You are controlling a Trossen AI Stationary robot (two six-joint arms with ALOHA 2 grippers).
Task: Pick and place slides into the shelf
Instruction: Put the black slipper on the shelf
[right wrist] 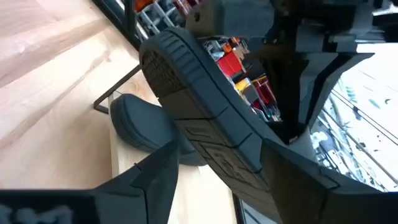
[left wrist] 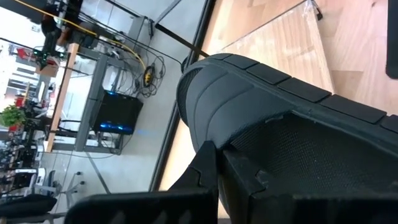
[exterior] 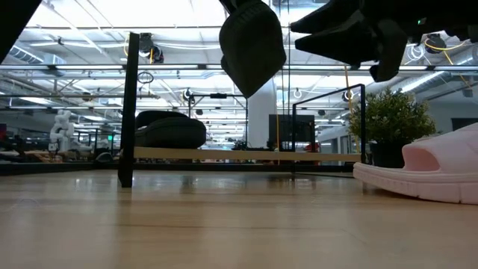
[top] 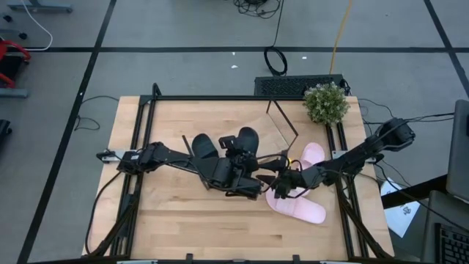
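Note:
One black slide (top: 248, 139) hangs in the air at the table's middle, held by my left gripper (top: 240, 160); in the low view this slide (exterior: 252, 45) is well above the tabletop. The other black slide (top: 204, 147) rests sole-down on the shelf (exterior: 224, 155). Two pale pink slides (top: 308, 158) (top: 297, 205) lie on the table to the right. My right gripper (top: 274, 180) is open beside the lifted slide. In the right wrist view its fingers (right wrist: 155, 180) stand on either side of the slide's sole (right wrist: 205, 130). My left gripper is shut on the lifted black slide; its fingers pinch the edge of the strap, one outside it and the other in the foot opening. The slide is clear of the table and hangs with a rounded end (exterior: 250, 88) down. My right gripper straddles the same slide; whether its fingers touch it I cannot tell.
A potted plant (top: 326, 103) stands at the table's far right corner, behind the pink slides. The shelf's thin black frame posts (exterior: 133, 112) (top: 282, 117) rise near the held slide. Bare tabletop lies toward the near edge (top: 190, 220).

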